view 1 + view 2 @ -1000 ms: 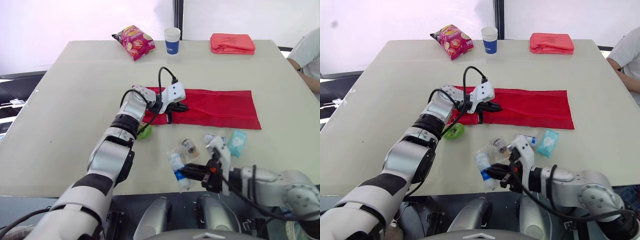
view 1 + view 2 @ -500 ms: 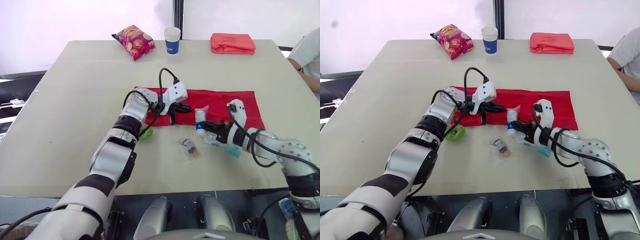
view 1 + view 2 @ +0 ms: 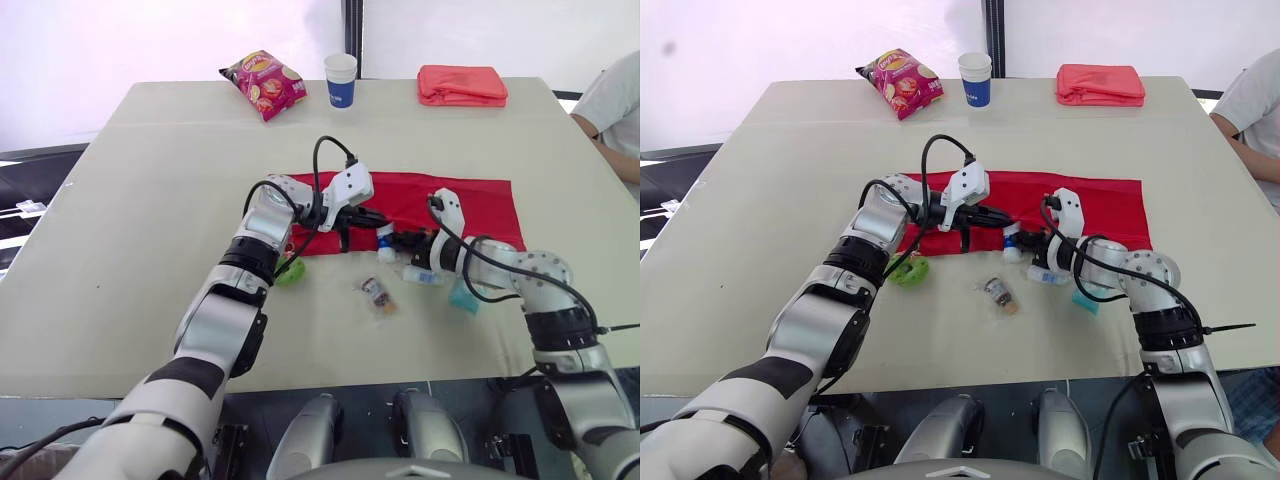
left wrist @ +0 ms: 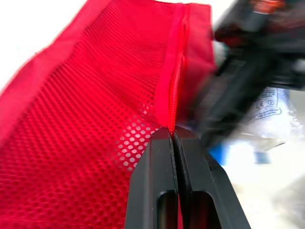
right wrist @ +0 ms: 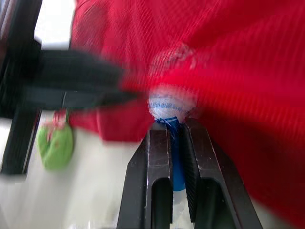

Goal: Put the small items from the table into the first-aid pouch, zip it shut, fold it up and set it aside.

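Over the worktop [image 3: 150, 200], the right gripper [image 5: 174, 123], fingers clamped on a sachet [image 5: 170, 101], has reached the red pouch [image 3: 480, 200] mouth, which the left gripper [image 4: 172, 132] holds pinched; insertion looks next

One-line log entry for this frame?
step: loading | left tool: shut on red mesh first-aid pouch edge | right tool: shut on blue-and-white clear-wrapped packet, at pouch opening
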`<state>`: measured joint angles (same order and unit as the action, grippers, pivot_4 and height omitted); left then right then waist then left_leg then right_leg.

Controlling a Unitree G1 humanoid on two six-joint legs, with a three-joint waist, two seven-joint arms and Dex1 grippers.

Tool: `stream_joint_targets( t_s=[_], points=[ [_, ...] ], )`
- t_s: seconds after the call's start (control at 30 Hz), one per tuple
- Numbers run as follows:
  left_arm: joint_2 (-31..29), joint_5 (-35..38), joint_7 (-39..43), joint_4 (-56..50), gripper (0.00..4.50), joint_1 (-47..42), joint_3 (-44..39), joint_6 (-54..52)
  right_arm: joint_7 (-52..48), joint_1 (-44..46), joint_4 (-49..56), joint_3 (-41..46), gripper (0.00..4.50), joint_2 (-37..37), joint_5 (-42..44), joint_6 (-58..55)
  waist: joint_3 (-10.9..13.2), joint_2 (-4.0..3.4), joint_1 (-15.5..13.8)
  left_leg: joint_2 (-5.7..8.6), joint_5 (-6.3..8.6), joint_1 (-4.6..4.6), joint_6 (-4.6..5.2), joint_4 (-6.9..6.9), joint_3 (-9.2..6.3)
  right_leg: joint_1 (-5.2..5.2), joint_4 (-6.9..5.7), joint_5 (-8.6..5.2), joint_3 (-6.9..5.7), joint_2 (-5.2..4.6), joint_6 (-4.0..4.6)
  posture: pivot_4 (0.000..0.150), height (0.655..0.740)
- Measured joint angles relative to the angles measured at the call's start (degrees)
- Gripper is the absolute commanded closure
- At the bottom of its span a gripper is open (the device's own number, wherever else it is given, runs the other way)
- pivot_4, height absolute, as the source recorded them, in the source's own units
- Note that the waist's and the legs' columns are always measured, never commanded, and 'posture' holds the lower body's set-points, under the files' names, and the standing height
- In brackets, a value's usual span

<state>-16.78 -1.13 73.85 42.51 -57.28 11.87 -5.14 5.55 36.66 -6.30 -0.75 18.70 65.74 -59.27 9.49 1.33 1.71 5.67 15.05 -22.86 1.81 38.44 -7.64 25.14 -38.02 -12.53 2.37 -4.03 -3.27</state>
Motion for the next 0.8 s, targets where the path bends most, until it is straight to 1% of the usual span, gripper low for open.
stream_joint_targets(
  t_s=[0.13,0.2,0.27,0.33,0.47,0.53,0.57,0.7,0.77,0.8],
  points=[
    [-0.6,0.6,0.8,-2.9,4.5,1.2,0.0,-2.0,-1.7,1.4,-2.7,1.2,4.49,-2.3,-3.4,-0.2,0.0,-0.02,0.6,-0.01,0.0,0.0,0.0,-0.01,0.0,0.03,-0.02,0.0,0.01,0.0,0.0,0.15,0.74],
    [-0.8,1.0,0.9,-4.4,4.5,1.7,0.0,-3.1,-3.8,3.0,-4.7,1.2,4.49,-3.4,-6.5,-0.2,0.0,-0.04,0.8,-0.02,0.0,0.0,-0.01,-0.04,0.01,0.06,-0.04,0.0,0.04,0.01,0.0,0.15,0.74],
    [-0.9,1.3,0.9,-4.9,4.5,1.8,0.0,-3.7,-5.4,3.6,-5.7,1.1,4.49,-3.5,-8.2,0.0,0.0,-0.05,0.9,-0.02,0.0,0.0,-0.01,-0.04,0.03,0.08,-0.05,0.0,0.04,0.02,0.0,0.15,0.74],
    [-1.0,1.4,0.9,-5.2,4.5,1.8,-0.1,-4.7,-8.6,4.0,-5.7,-0.2,3.66,-3.2,-11.7,0.9,0.0,-0.07,0.9,-0.02,0.0,0.0,-0.01,-0.04,0.03,0.08,-0.05,0.0,0.05,0.03,0.0,0.15,0.74],
    [-1.2,1.4,0.8,-5.0,4.5,1.8,-0.1,-5.1,-12.5,1.7,-2.0,-0.7,2.33,-1.4,-15.4,1.0,0.0,-0.08,0.8,-0.01,0.0,-0.04,-0.01,-0.04,0.02,0.1,-0.03,0.0,0.04,0.01,0.0,0.15,0.74],
    [-1.3,1.3,0.7,-4.5,4.5,1.8,0.0,-4.7,-13.3,0.0,0.7,-0.8,2.33,-0.5,-16.0,0.5,0.0,-0.08,0.7,0.01,0.0,-0.06,-0.01,-0.03,0.02,0.11,-0.03,0.0,0.04,0.0,0.0,0.15,0.74],
    [-1.4,1.0,0.1,-2.5,4.5,1.8,0.3,-3.7,-15.4,-2.2,7.5,-1.6,2.33,3.0,-16.2,-1.8,0.0,-0.11,0.7,0.03,0.0,-0.12,-0.01,-0.02,0.03,0.18,-0.05,0.0,0.06,-0.02,0.0,0.15,0.74],
    [-1.2,0.5,-0.6,0.3,4.5,1.5,0.7,-2.1,-18.2,-5.1,20.3,-1.6,2.33,9.8,-15.6,-5.3,0.0,-0.12,0.6,0.01,0.0,-0.17,-0.01,-0.03,0.01,0.23,-0.04,0.0,0.04,-0.02,0.0,0.15,0.74],
    [-1.4,0.4,-1.0,1.4,4.5,1.4,0.7,-1.3,-18.8,-6.0,25.9,-1.0,2.33,12.5,-15.8,-6.8,0.0,-0.11,0.8,-0.01,0.0,-0.15,0.0,-0.03,0.05,0.22,-0.04,0.0,0.08,0.0,0.0,0.15,0.74],
    [-1.3,0.3,-1.1,1.6,4.5,1.3,0.7,-1.0,-18.8,-6.3,27.3,-0.9,2.33,12.7,-15.8,-7.4,0.0,-0.11,0.8,-0.02,0.0,-0.13,-0.01,-0.04,0.06,0.21,-0.07,0.0,0.08,0.0,0.0,0.15,0.74]
  ],
)
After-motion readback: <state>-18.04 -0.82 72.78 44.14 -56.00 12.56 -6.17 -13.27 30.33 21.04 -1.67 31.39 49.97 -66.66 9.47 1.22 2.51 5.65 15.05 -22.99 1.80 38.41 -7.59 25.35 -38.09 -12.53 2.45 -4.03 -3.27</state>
